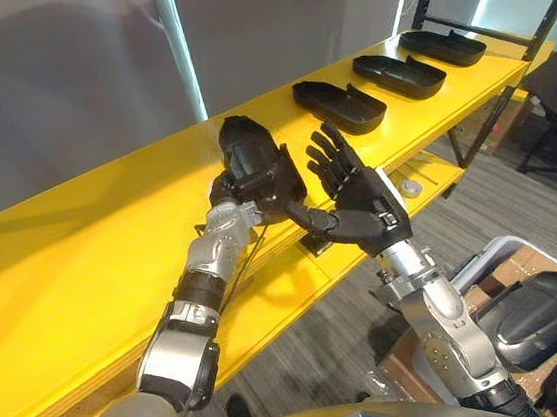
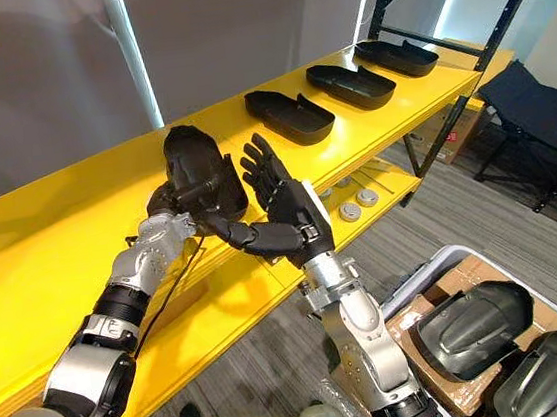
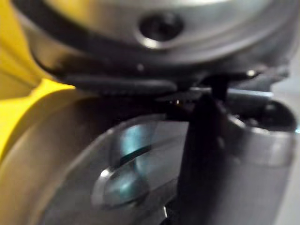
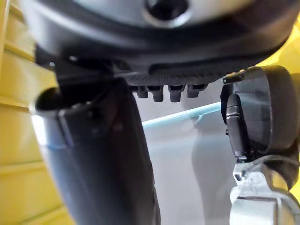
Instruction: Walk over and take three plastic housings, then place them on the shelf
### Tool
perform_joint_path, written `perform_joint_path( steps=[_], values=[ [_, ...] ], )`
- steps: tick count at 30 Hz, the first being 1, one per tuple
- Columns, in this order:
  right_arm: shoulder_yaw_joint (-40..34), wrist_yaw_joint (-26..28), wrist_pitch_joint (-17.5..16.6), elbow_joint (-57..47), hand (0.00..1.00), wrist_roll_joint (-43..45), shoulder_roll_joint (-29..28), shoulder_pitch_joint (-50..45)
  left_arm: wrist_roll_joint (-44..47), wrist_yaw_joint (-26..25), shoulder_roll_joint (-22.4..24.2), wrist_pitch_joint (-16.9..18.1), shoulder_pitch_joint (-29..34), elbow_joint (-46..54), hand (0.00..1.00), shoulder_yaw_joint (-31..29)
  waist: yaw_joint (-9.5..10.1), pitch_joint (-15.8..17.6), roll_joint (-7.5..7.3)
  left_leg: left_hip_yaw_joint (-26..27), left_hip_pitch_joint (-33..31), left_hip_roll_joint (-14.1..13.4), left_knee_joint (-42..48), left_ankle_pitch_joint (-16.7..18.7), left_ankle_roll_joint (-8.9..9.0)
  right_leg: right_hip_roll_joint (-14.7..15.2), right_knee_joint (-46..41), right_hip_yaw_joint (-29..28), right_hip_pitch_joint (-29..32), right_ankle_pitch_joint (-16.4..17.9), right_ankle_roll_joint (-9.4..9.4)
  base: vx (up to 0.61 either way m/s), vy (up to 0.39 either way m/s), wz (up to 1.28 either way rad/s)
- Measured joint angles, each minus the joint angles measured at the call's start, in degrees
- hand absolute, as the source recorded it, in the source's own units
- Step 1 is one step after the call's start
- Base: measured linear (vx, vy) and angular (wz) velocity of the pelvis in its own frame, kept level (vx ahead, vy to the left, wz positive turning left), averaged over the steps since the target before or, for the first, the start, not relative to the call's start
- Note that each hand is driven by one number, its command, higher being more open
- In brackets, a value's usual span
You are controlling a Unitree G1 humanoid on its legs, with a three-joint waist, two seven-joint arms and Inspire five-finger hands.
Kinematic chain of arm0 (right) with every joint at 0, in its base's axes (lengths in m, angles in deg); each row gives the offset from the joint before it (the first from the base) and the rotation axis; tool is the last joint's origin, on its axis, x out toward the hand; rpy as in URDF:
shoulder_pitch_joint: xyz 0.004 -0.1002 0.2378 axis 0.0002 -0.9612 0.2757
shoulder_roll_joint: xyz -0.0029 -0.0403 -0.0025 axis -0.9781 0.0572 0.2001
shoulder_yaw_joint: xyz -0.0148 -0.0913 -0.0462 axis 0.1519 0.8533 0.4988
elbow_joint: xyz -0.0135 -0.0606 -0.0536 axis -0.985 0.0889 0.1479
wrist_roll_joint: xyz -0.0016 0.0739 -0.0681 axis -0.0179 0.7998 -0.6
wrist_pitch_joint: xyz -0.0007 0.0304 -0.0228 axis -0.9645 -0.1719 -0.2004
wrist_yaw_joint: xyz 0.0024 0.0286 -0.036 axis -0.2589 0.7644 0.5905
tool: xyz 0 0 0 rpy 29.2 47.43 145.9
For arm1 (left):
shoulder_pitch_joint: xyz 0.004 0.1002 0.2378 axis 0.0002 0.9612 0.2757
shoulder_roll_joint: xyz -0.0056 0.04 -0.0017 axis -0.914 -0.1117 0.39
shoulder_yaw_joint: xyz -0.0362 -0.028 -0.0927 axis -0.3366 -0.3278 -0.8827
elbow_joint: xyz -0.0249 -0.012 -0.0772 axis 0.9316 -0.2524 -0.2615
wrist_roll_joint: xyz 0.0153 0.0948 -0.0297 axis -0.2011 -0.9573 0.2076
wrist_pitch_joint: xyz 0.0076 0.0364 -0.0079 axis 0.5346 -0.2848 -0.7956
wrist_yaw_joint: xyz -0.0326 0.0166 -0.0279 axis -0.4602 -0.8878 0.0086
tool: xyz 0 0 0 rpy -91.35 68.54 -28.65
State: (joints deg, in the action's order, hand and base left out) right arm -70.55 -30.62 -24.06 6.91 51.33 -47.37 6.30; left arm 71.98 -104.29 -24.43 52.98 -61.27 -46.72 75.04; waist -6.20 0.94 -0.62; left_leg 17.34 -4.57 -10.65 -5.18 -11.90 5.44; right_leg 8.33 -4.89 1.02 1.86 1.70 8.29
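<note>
Yellow shelf (image 1: pixel 62 253) already carries three plastic housings (image 1: pixel 399 76), the left robot hand (image 1: pixel 224 188) grips a fourth housing (image 1: pixel 250 151) over it, right robot hand (image 1: pixel 368 198) spread open alongside.

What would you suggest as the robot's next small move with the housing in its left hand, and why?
Probably lower the left hand to lay the held housing flat on the yellow shelf, left of the three housings lying there: it is tilted up above the board, the right hand open beside it.
</note>
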Motion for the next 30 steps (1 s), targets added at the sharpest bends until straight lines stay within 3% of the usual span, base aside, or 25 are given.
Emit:
perform_joint_path(
  steps=[5,9,15,20,24,30],
  values=[
    [0.6,0.0,0.0,-0.1,1.0,0.1,0.1,-0.1,0.0,-2.2,1.0,0.1,-2.9,-3.6,1.0,-4.2,-0.53,0.0,-0.13,2.0,0.2,0.0,0.0,0.9,1.23,0.0,0.1,-0.6,0.2,-0.3,-0.05,-0.01,-0.015,-0.07],
    [0.6,0.1,0.0,-0.1,1.0,1.4,-0.2,-0.6,0.1,-3.1,1.0,0.2,-3.2,-4.4,1.0,-7.9,-1.14,0.2,0.22,2.8,0.9,-0.5,0.0,0.4,0.7,-0.5,0.1,-1.4,0.1,-0.3,0.15,-0.01,-0.028,-0.11],
    [1.7,0.1,0.1,-1.7,1.0,2.3,-0.1,-3.2,-2.6,-4.6,1.1,-0.2,-3.4,-5.1,1.0,-11.4,-2.61,0.3,2.15,3.4,1.0,-1.3,0.0,0.5,0.75,-1.1,0.1,-1.4,0.1,-0.3,0.15,0.0,-0.031,-0.04],
    [3.8,0.2,0.7,-2.8,1.0,2.4,-0.1,-4.1,-15.1,-6.2,0.4,-5.0,-6.0,-6.8,1.0,-12.7,-3.39,0.3,2.58,4.4,1.1,-2.0,0.0,0.3,0.65,-1.6,0.1,-1.5,0.4,-0.3,0.04,0.02,-0.035,-0.05],
    [5.5,0.2,0.8,-3.5,1.0,2.5,-0.1,-5.1,-20.9,-6.0,-4.9,-11.1,-7.3,-6.9,1.0,-13.5,-3.39,0.3,3.18,5.3,1.1,-1.9,0.0,-0.6,0.61,-1.5,-0.2,-2.2,0.8,-0.7,0.03,0.06,-0.018,-0.07],
    [7.2,0.2,0.8,-3.5,1.0,4.2,-0.1,-5.4,-30.8,-4.5,-8.5,-16.8,-8.6,-6.9,1.0,-13.9,-3.41,0.6,3.66,5.2,1.4,-1.8,0.0,-0.8,0.4,-1.5,-1.3,-2.1,0.9,-0.1,-0.62,0.04,-0.014,0.01]
  ],
)
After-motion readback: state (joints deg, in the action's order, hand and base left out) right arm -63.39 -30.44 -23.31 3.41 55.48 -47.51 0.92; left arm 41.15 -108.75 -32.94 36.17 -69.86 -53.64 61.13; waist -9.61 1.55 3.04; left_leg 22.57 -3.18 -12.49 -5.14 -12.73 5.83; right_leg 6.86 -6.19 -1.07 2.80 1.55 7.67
